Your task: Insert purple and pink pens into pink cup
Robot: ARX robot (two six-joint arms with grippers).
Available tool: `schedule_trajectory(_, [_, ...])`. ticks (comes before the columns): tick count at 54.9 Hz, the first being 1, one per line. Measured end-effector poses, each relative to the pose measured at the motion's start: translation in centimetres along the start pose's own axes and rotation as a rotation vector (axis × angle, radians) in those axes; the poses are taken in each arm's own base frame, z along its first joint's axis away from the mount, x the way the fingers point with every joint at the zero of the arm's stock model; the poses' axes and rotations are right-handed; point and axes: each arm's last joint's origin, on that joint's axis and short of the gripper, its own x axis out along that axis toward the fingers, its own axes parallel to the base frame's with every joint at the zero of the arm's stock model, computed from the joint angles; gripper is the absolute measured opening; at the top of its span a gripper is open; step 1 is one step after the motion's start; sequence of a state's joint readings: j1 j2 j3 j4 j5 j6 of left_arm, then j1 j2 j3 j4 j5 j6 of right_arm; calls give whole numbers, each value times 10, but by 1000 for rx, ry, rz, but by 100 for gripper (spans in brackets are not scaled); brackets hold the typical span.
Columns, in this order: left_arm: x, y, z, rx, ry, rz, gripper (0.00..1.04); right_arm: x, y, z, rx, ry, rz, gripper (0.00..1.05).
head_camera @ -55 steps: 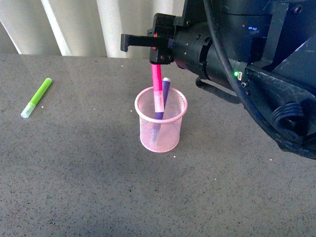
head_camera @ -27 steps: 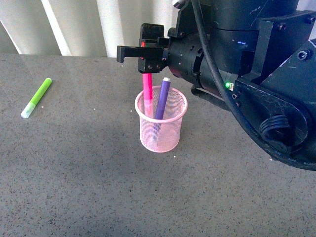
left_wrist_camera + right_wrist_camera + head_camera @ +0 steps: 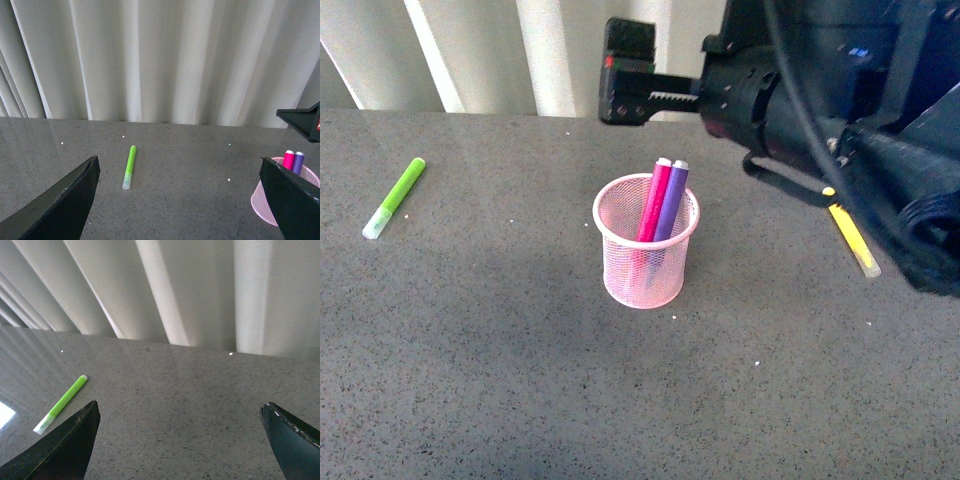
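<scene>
The pink mesh cup [image 3: 646, 262] stands mid-table. The pink pen [image 3: 654, 200] and the purple pen [image 3: 670, 203] both stand in it, side by side, leaning right, tips above the rim. My right gripper [image 3: 630, 88] is open and empty, above and behind the cup, clear of the pens. In the left wrist view the cup [image 3: 262, 207] and both pen tips, pink [image 3: 288, 159] and purple [image 3: 298, 162], show beside one finger. My left gripper [image 3: 185, 200] is open and empty. My right gripper [image 3: 182, 440] shows open over bare table.
A lime-green pen [image 3: 394, 197] lies at the far left, also in the left wrist view [image 3: 129, 166] and the right wrist view [image 3: 61, 403]. A yellow pen [image 3: 852, 240] lies right of the cup, partly under my right arm. White curtains hang behind the table.
My right gripper has let go of the pink pen, which dropped into the cup beside the purple pen. The gripper has moved slightly to the right.
</scene>
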State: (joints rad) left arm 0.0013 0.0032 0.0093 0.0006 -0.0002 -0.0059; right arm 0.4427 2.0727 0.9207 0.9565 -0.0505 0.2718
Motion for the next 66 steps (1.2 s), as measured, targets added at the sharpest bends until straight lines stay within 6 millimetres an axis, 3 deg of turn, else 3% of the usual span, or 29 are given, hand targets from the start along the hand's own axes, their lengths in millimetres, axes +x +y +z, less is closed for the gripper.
schedule_trajectory(5, [0,0,0,0,0,0,98,-16,-9,24,-31,-57,-39,98])
schedule_trajectory(10, [0,0,0,0,0,0,98,-50,-24,64,-76,-141,-98,98])
schedule_trajectory(15, [0,0,0,0,0,0,98,-85,-38,92,-95,-195,-147,98])
schedule_trajectory(23, [0,0,0,0,0,0,98,-146,-51,120,-116,-258,-193,98])
schedule_trajectory(30, [0,0,0,0,0,0,98,-203,-53,131,-146,-311,-217,98])
schedule_trajectory(40, [0,0,0,0,0,0,98,-259,-57,130,-158,-339,-292,97])
schedule_trajectory(47, [0,0,0,0,0,0,98,-273,-62,107,-182,-284,-466,77])
schedule_trajectory(52, [0,0,0,1,0,-2,98,-274,-59,88,-199,-255,-466,61])
schedule_trajectory(60, [0,0,0,1,0,0,98,-280,-51,61,-219,-255,-463,23])
schedule_trajectory(66, [0,0,0,1,0,0,98,-281,-45,49,-217,-258,-494,6])
